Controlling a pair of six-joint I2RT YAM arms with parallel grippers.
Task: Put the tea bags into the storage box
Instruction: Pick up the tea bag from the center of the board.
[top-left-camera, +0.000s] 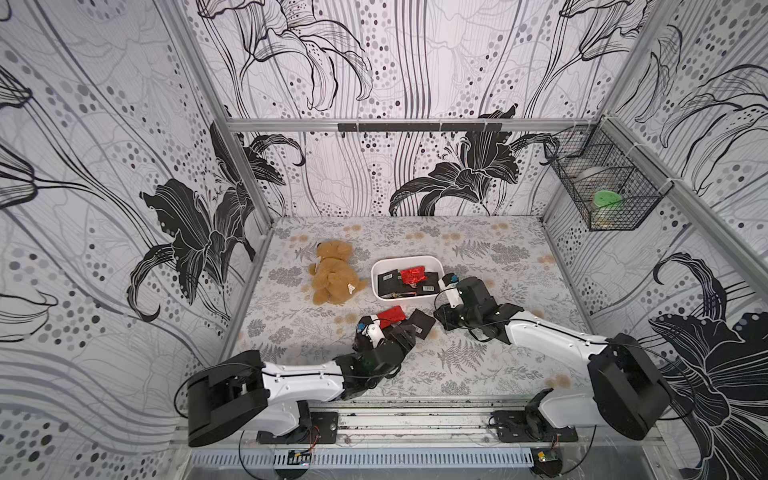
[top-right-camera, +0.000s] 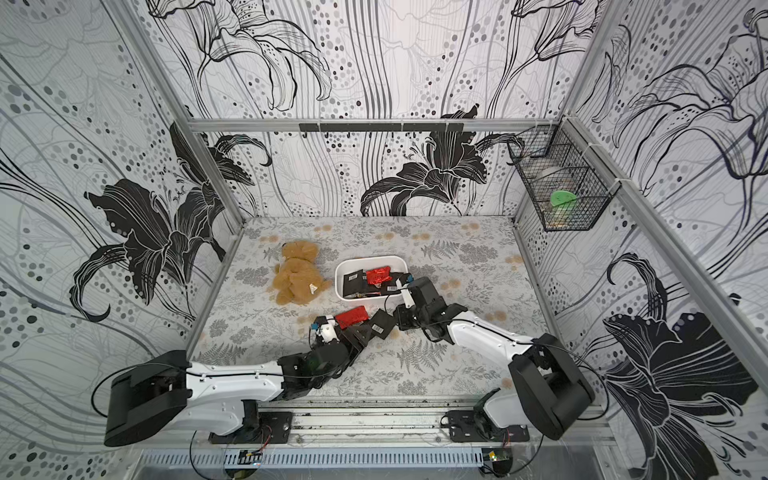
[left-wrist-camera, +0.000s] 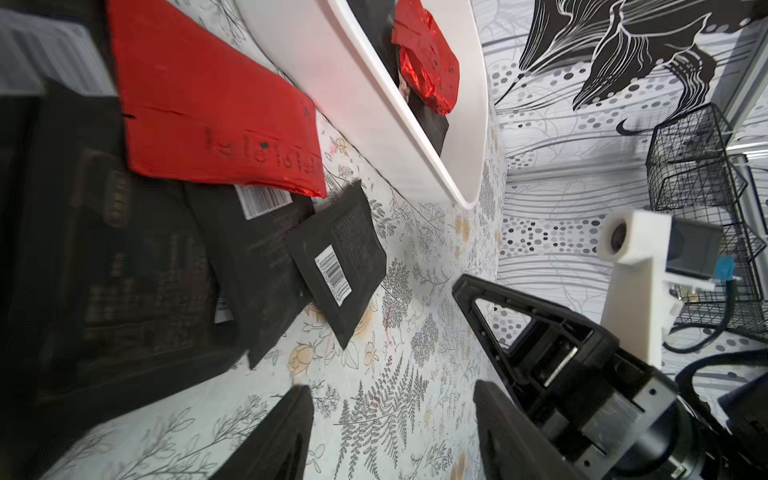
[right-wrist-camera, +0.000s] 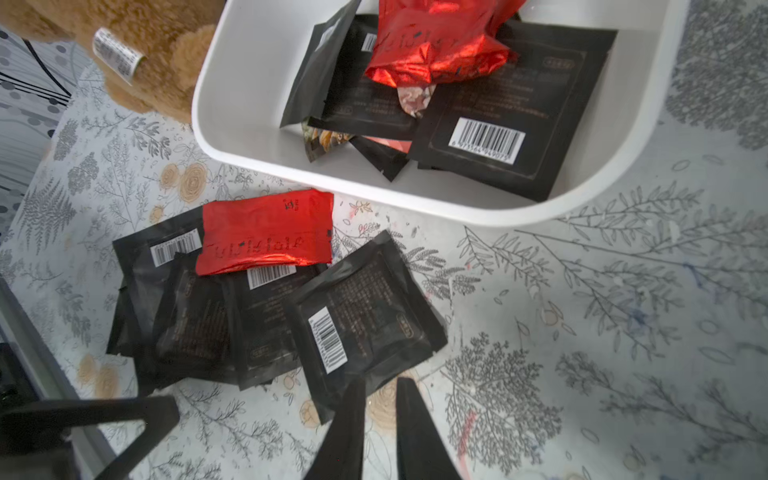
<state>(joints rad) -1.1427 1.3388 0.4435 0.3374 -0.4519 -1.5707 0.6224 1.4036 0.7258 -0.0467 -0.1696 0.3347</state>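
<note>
Where the white storage box (top-left-camera: 377, 279) sits mid-table beside the teddy bear (top-left-camera: 332, 274), several tea bags (top-left-camera: 411, 277) lie inside. Just in front of it is a loose pile (right-wrist-camera: 270, 291) of black ones, with a red one on top. The left gripper (left-wrist-camera: 390, 390) is beside the pile, jaws well apart, empty. The right gripper (right-wrist-camera: 380, 384) is at the pile's edge, jaws a narrow slit apart, holding nothing.

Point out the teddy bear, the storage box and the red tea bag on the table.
teddy bear (top-left-camera: 332, 278), in a top view, its body
storage box (top-left-camera: 399, 262), in a top view, far wall
red tea bag (right-wrist-camera: 266, 232), right wrist view, foil's middle
</note>
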